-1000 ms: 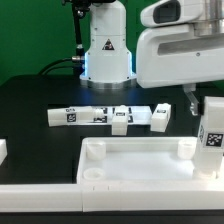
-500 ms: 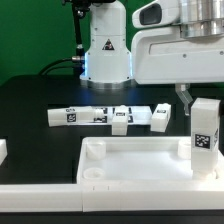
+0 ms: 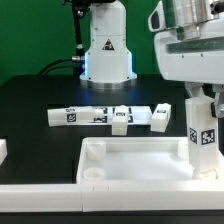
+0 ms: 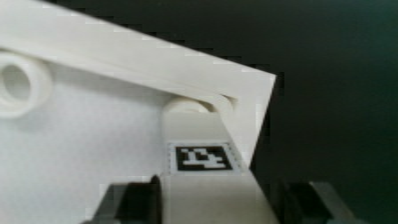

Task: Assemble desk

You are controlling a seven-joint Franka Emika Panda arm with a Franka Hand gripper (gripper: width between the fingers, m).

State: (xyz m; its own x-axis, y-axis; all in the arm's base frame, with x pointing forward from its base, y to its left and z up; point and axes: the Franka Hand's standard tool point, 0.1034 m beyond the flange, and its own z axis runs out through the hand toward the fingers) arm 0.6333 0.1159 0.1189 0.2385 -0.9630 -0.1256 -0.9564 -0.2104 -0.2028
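Since a second ago the gripper (image 3: 202,100) and the held leg (image 3: 203,135) have turned, staying near the exterior view's right edge. The bulky wrist housing (image 3: 190,45) above them has turned so that a narrower face shows.

Now the held leg stands upright at about four o'clock in the exterior view, with its black-and-white tag facing the camera. Its lower end is at the near corner of the desk top (image 3: 130,148), on the exterior view's right. The jaws are partly closed and clamp the leg's upper end from both sides. In the wrist view the dark fingers (image 4: 128,203) press against its two flanks, with the leg's tag (image 4: 205,157) just ahead of them. From that view the leg's far end meets the raised corner of the desk top. Whether it is seated in the socket there or only resting on it, I cannot tell. A round corner socket (image 4: 15,85) also shows on the top, partly cut off by the picture's edge.

The desk top lies flat on the black table (image 3: 35,100), rim upward, filling the exterior view from about seven to four o'clock. Behind it, near the centre, lies the marker board (image 3: 85,117). A loose leg (image 3: 121,120) stands against the board and a second loose leg (image 3: 160,116) stands just past its end toward three o'clock. A white block (image 3: 3,150) sits at nine o'clock, cut off by the edge. The arm's base (image 3: 105,50) rises at twelve o'clock.
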